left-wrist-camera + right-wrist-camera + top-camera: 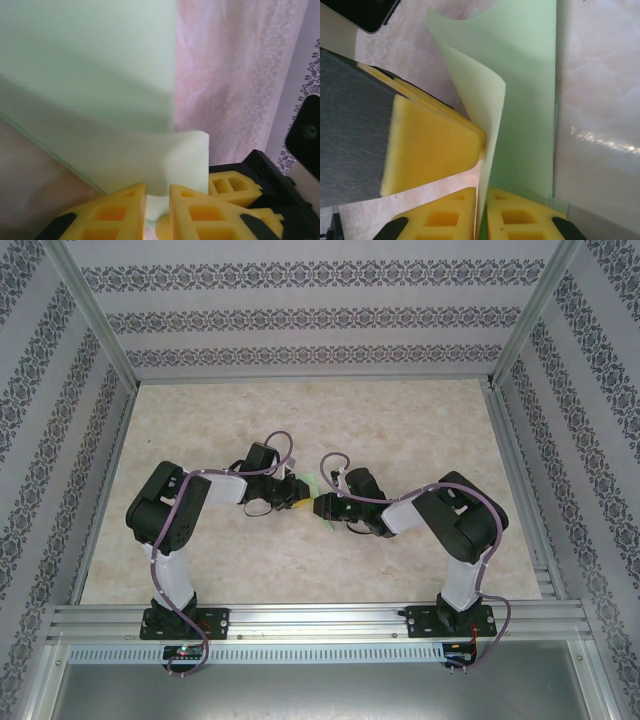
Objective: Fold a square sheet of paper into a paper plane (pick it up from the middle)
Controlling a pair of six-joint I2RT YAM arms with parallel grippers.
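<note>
The paper [90, 75] stood up between the two claws, over the middle of the table [400, 430]. The left claw [157, 202] touched it. The right claw [481, 205] pinched it.

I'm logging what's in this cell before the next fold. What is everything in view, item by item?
thin pale green paper sheet: one, pale green, partly folded and curled, pinched by the right gripper and touched by the left over the table's middle.
marbled beige table top: one, beige, beneath the arms.
patterned wall panels: three sides, white with grey floral bands, around the table.
aluminium rail frame: one, silver, along the near edge and up the corners.
left gripper: one, yellow fingers, slightly open against the paper.
right gripper: one, yellow fingers, shut on the paper.
left arm and right arm: two, black and white, bolted to the near rail.
</note>
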